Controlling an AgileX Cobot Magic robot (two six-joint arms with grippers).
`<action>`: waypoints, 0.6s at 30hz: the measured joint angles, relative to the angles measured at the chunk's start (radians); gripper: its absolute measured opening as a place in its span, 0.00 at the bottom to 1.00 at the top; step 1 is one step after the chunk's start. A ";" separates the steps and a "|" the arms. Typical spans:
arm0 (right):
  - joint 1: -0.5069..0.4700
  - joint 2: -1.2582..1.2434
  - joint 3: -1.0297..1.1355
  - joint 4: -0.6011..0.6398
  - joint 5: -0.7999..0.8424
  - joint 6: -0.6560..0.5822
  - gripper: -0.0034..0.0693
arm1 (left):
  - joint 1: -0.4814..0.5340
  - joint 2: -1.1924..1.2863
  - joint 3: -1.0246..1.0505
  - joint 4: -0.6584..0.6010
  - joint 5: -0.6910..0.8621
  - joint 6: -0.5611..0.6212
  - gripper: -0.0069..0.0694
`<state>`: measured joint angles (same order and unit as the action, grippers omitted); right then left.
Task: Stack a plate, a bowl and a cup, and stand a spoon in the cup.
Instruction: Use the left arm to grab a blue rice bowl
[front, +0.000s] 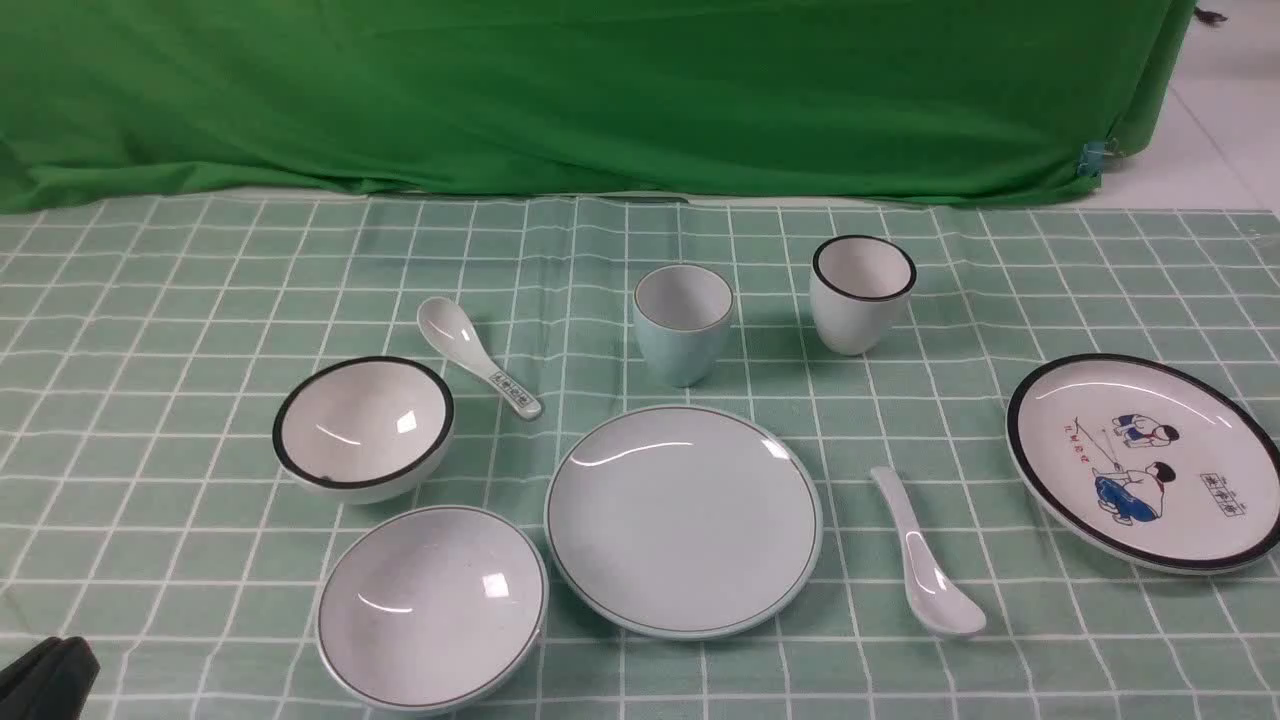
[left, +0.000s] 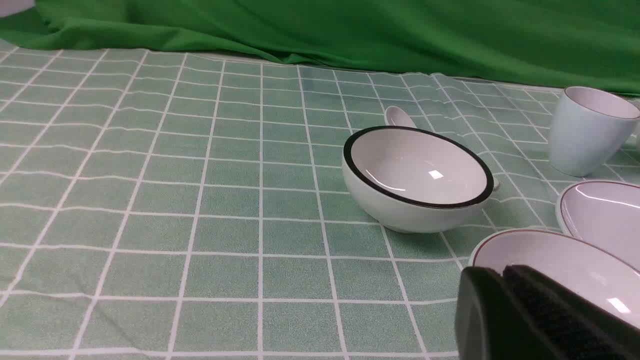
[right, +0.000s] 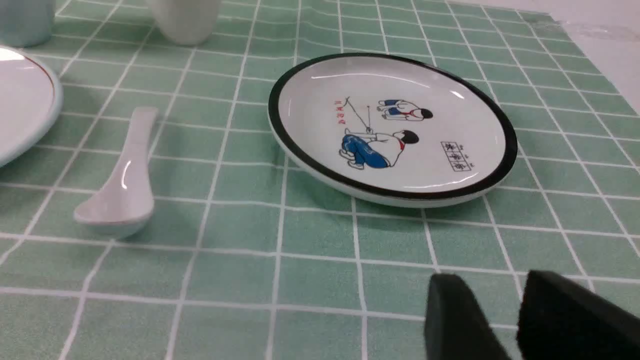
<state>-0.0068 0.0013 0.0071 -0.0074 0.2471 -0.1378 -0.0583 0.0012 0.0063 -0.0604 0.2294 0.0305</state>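
step: nothing is being stacked yet; judging by the layout, the first lift, bowl (front: 432, 605) onto plate (front: 683, 520), is waiting to begin.
plate: pale blue-grey with a thin dark rim line, lying flat at lower centre of the front view.
bowl: wide, shallow and glossy, sitting at lower left, just beside the plate.
cup (front: 683, 322): small and handleless, standing upright above the plate.
spoon (front: 925, 560): plain white, lying right of the plate.
left gripper (left: 502, 272): jaws pressing together, holding nothing.
right gripper (right: 495, 285): showing only in its wrist view, jaws standing apart, empty.
next move: likely the left jaws opening to pinch the bowl's rim, then centring it over the plate.
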 joint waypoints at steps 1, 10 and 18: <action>0.000 0.000 0.000 0.000 0.000 0.000 0.38 | 0.000 0.000 0.000 0.000 0.000 0.000 0.11; 0.000 0.000 0.000 0.000 0.000 0.000 0.38 | 0.000 0.000 0.000 0.000 0.000 0.000 0.11; 0.000 0.000 0.000 0.000 0.000 0.000 0.38 | 0.000 0.000 0.000 0.014 -0.001 0.001 0.11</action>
<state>-0.0068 0.0013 0.0071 -0.0074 0.2475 -0.1378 -0.0583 0.0012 0.0063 -0.0465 0.2280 0.0317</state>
